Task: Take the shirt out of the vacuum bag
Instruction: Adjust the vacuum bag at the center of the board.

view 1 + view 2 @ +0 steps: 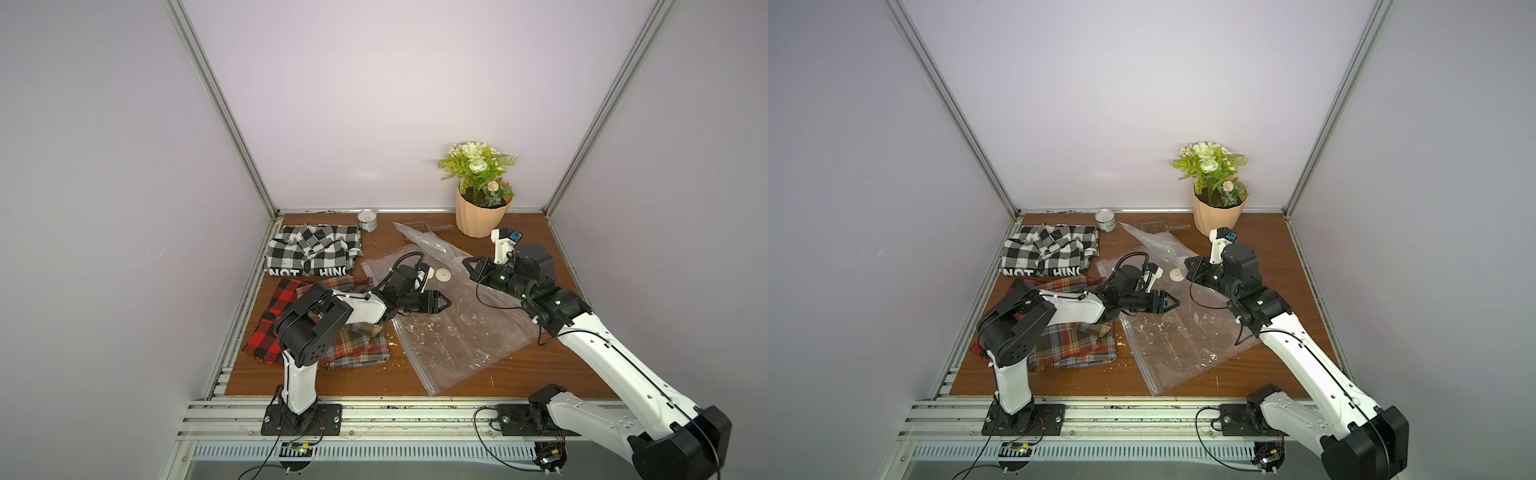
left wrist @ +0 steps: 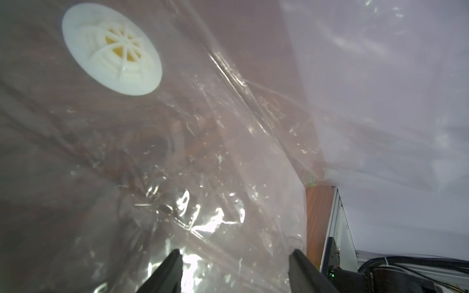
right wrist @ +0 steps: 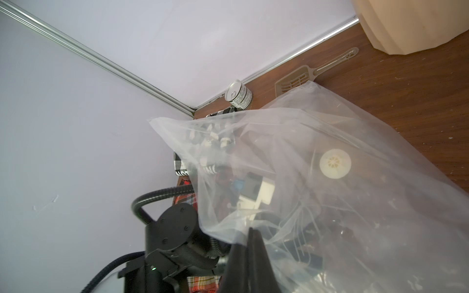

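Under left arm [image 1: 332,311], plaid shirt [image 1: 357,345] partly hidden beside vacuum bag [image 1: 457,345].

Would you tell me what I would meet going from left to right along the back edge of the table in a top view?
black-and-white checked shirt → tin can → slotted plastic scoop → potted plant
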